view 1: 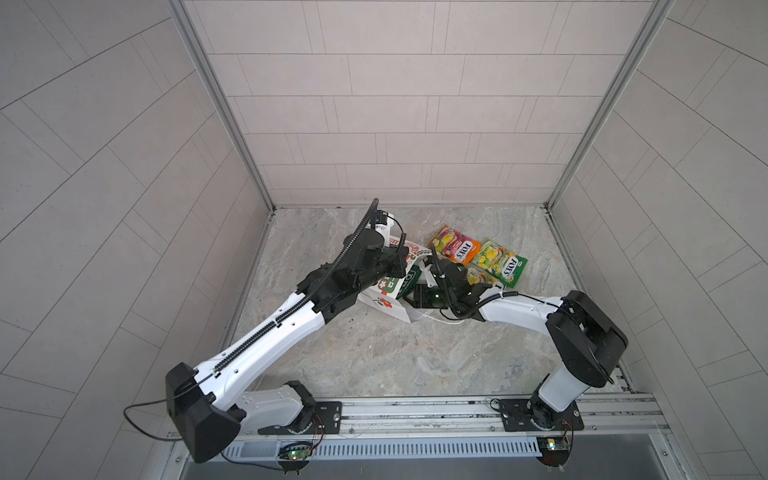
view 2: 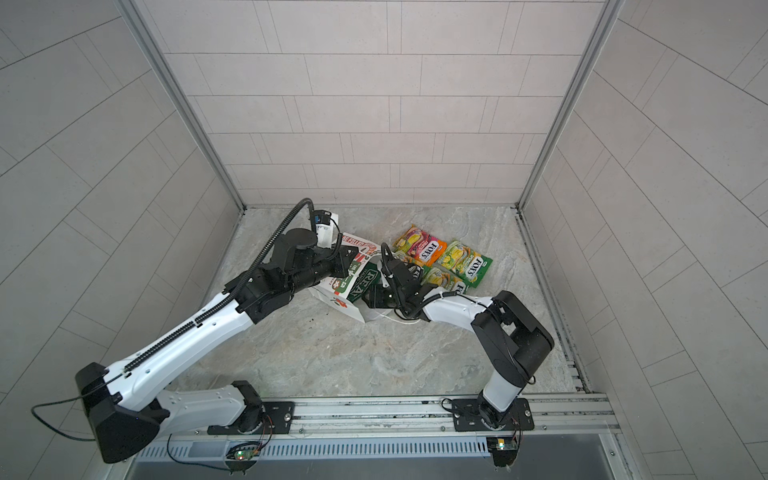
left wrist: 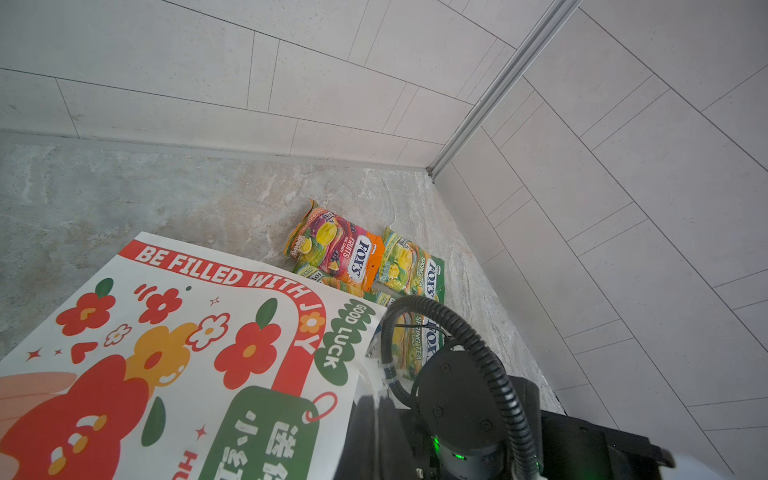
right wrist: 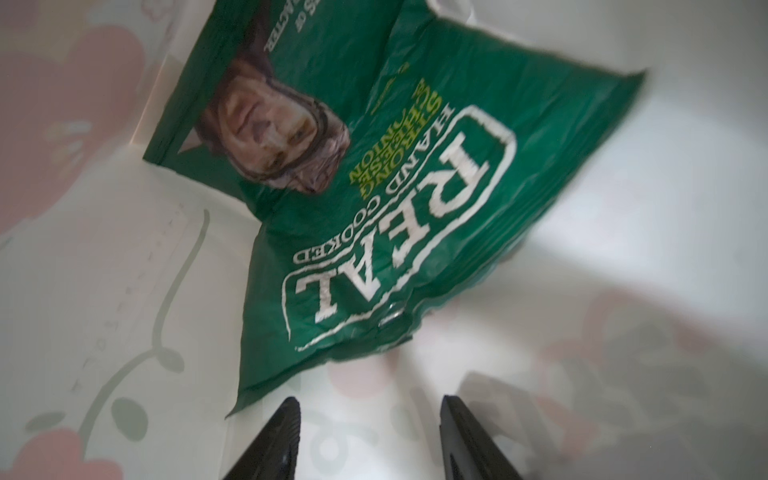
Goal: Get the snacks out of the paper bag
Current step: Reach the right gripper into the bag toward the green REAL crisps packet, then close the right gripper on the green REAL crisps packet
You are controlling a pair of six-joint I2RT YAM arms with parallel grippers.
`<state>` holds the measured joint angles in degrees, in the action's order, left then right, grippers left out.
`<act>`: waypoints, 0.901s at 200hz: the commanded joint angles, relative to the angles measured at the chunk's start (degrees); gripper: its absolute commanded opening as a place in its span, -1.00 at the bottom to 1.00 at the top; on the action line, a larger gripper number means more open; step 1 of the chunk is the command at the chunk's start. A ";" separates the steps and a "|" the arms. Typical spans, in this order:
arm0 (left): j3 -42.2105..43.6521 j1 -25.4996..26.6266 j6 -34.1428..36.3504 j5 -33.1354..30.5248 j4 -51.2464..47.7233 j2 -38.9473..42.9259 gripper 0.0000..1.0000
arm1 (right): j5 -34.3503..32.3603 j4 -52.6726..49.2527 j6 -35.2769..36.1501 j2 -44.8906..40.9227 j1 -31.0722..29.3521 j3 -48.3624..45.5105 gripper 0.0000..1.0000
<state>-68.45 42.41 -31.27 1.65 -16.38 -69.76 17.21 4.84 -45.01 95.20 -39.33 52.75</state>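
The white paper bag (view 1: 384, 301) (view 2: 334, 293) lies on its side, its flowered panel (left wrist: 187, 332) facing up. My left gripper (view 1: 402, 266) (left wrist: 376, 401) is shut on the bag's upper edge at the mouth. My right gripper (right wrist: 368, 401) (view 1: 415, 297) is open inside the mouth, with nothing between its fingers. Just ahead of it inside the bag lies the dark green "REAL" crisp bag (right wrist: 415, 187) (view 2: 361, 280). Outside, to the bag's right, lie an orange-pink FOX'S pouch (view 1: 455, 245) (left wrist: 340, 249), a green one (view 1: 500, 262) (left wrist: 411, 266) and another green one (view 2: 442, 279) partly under my right arm.
The bag's white string handle (view 1: 440, 320) trails on the marble tabletop (view 1: 395, 361) below the right wrist. Tiled walls enclose the table on three sides, and the pouches lie near the back right corner (view 1: 546, 205). A metal rail (view 1: 415, 411) runs along the front.
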 commanded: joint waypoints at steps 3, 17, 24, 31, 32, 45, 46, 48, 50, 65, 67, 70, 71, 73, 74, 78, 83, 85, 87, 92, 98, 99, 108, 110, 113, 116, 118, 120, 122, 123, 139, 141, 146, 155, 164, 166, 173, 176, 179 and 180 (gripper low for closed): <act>-1.06 0.31 -1.24 0.95 2.61 0.19 -1.00 | -6.78 -2.42 -3.81 2.13 -0.82 2.10 0.08; -1.03 0.47 -1.67 1.20 2.92 0.11 -1.00 | -8.59 -2.36 -5.27 3.45 -0.97 2.90 0.06; -1.16 0.48 -1.69 1.29 2.92 -0.02 -1.00 | -9.15 -2.49 -6.16 4.11 -0.95 3.41 0.05; -1.14 0.59 -1.78 1.25 3.06 -0.03 -1.00 | -9.33 -2.76 -7.00 4.86 -0.96 4.06 0.04; -1.20 0.58 -1.78 1.25 3.04 -0.03 -1.00 | -9.32 -2.79 -7.10 4.97 -0.94 4.13 0.04; -1.29 0.62 -1.71 1.19 3.02 0.00 -1.00 | -9.98 -2.90 -8.44 5.94 -1.20 5.09 0.04; -1.31 0.59 -1.79 1.18 3.02 -0.01 -1.00 | -10.08 -2.90 -8.61 6.00 -1.24 5.13 0.04; -1.29 0.57 -1.85 1.21 3.02 -0.02 -1.00 | -10.33 -2.84 -8.89 6.08 -1.31 5.22 0.03; -1.31 0.57 -1.86 1.17 3.02 -0.01 -1.00 | -10.64 -2.85 -9.09 6.15 -1.35 5.31 0.03; -1.26 0.57 -2.10 1.27 3.34 0.01 -1.00 | -11.88 -2.94 -10.86 6.95 -1.59 5.92 0.03; -1.25 0.59 -2.06 1.32 3.37 0.00 -1.00 | -12.03 -2.87 -11.10 7.04 -1.62 5.99 0.03; -1.36 0.57 -2.07 1.39 3.44 -0.02 -1.00 | -12.15 -2.73 -11.34 7.22 -1.65 6.04 0.02; -1.35 0.57 -2.10 1.41 3.45 -0.03 -1.00 | -12.18 -2.69 -11.42 7.25 -1.64 6.09 0.02; -1.39 0.57 -2.12 1.47 3.48 -0.07 -1.00 | -12.20 -2.52 -11.59 7.43 -1.63 6.12 0.01; -1.41 0.61 -2.13 1.49 3.52 -0.05 -1.00 | -12.24 -2.41 -11.68 7.49 -1.63 6.13 0.01; -1.41 0.58 -2.20 1.62 3.53 -0.18 -1.00 | -12.29 -2.01 -12.13 7.80 -1.63 6.21 0.00; -1.38 0.61 -2.22 1.71 3.55 -0.28 -1.00 | -12.29 -0.99 -12.52 8.08 -1.65 6.14 -0.01; -1.35 0.62 -2.22 1.80 3.62 -0.29 -1.00 | -12.22 -0.58 -12.66 8.21 -1.63 6.14 -0.01; -1.34 0.58 -2.26 1.85 3.65 -0.34 -1.00 | -12.14 -0.28 -12.82 8.35 -1.67 6.07 -0.02; -1.41 0.57 -2.38 2.03 3.73 -0.37 -1.00 | -11.98 0.50 -13.31 8.80 -1.63 6.11 -0.03; -1.46 0.58 -2.50 2.25 3.87 -0.48 -1.00 | -11.83 1.35 -13.87 9.20 -1.68 6.20 -0.03; -1.44 0.62 -2.49 2.28 3.84 -0.52 -1.00 | -11.80 1.51 -14.00 9.30 -1.70 6.21 -0.03; -1.52 0.65 -2.65 2.55 4.11 -0.64 -1.00 | -11.47 3.50 -14.74 9.95 -1.63 6.14 -0.05; -1.54 0.65 -2.66 2.63 4.15 -0.69 -1.00 | -11.32 3.90 -14.93 10.04 -1.63 6.14 -0.06; -1.56 0.65 -2.73 2.70 4.16 -0.77 -1.00 | -11.13 4.54 -15.19 10.27 -1.63 6.14 -0.06; -1.61 0.65 -2.79 2.80 4.20 -0.87 -1.00 | -10.96 5.03 -15.53 10.46 -1.65 6.14 -0.07; -1.65 0.65 -2.82 2.89 4.24 -0.90 -1.00 | -10.90 5.38 -15.56 10.58 -1.63 6.18 -0.08; -1.75 0.65 -2.83 2.91 4.25 -0.93 -1.00 | -10.87 5.73 -15.72 10.72 -1.63 6.21 -0.08; -1.71 0.65 -2.83 3.03 4.32 -0.98 -1.00 | -10.81 6.09 -15.83 10.85 -1.63 6.29 -0.08; -1.70 0.65 -2.88 3.06 4.33 -0.99 -1.00 | -10.81 6.29 -15.86 10.91 -1.63 6.30 -0.09; -1.94 0.65 -3.10 3.52 4.52 -1.26 -1.00 | -10.83 8.08 -16.82 12.01 -1.66 6.90 -0.11; -1.97 0.65 -3.14 3.58 4.52 -1.30 -1.00 | -10.87 8.26 -16.94 12.13 -1.63 6.92 -0.12; -2.08 0.65 -3.19 3.62 4.52 -1.39 -1.00 | -11.11 8.82 -17.31 12.48 -1.67 7.01 -0.12; -2.08 0.65 -3.19 3.63 4.51 -1.38 -1.00 | -11.15 10.04 -17.95 13.10 -1.64 7.32 -0.14; -2.05 0.65 -3.19 3.62 4.52 -1.37 -1.00 | -11.15 11.00 -18.37 13.79 -1.63 7.72 -0.17; -2.11 0.65 -3.19 3.58 4.52 -1.40 -1.00 | -11.10 11.16 -18.49 14.01 -1.63 7.83 -0.18; -2.12 0.65 -3.19 3.47 4.56 -1.36 -1.00 | -10.91 11.92 -18.62 14.58 -1.63 8.19 -0.21; -2.18 0.65 -3.19 3.53 4.51 -1.36 -1.00 | -10.70 12.38 -18.55 14.79 -1.68 8.38 -0.24; -2.15 0.65 -3.13 3.42 4.52 -1.35 -1.00 | -10.40 12.88 -18.61 14.96 -1.63 8.49 -0.28; -2.14 0.65 -3.12 3.39 4.47 -1.35 -1.00 | -10.29 13.03 -18.61 15.03 -1.67 8.46 -0.30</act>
<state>-68.45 42.57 -34.11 4.16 -14.41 -71.20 7.22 14.11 -60.97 108.03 -40.88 59.81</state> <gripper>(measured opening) 0.041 0.398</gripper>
